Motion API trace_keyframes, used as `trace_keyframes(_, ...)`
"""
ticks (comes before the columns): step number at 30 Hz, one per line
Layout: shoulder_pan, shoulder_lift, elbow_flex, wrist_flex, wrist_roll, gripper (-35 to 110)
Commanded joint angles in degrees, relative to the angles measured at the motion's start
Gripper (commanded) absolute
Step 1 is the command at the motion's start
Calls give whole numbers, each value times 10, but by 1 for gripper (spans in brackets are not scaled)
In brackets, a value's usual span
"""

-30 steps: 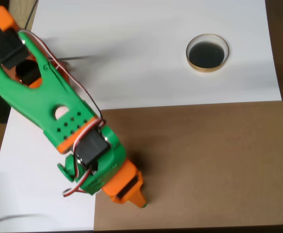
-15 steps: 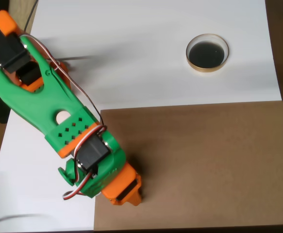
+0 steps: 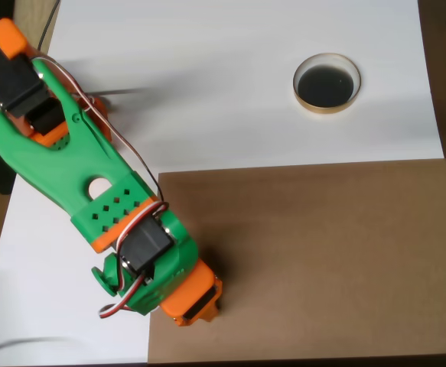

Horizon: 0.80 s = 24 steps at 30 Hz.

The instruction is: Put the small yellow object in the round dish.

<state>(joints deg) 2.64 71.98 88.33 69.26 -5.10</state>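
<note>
Upper right on the white part of the bench (image 3: pixel 230 84), the round dish (image 3: pixel 327 82) is seen in the overhead view, its pale rim ringing a dark inside. Nothing is seen lying in it. A brown board (image 3: pixel 322 260) is laid over the lower right of the bench, its top edge passing well below the dish. The green and orange arm (image 3: pixel 77 176) is stretched from the upper left corner down toward the lower middle, with red and white wires looped beside its black servo. The gripper (image 3: pixel 196 306) is pointed downward over the left edge of the brown board, well apart from the dish; its orange tip is viewed from above, and whether the fingers are spread or pressed together cannot be told. The small yellow object cannot be made out; its place cannot be told.
</note>
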Motion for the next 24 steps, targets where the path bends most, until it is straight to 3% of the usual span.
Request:
trace_keyframes(1,1,11,-36,2,-1,2)
trace_keyframes(24,-46,62,-81,59,-43,0)
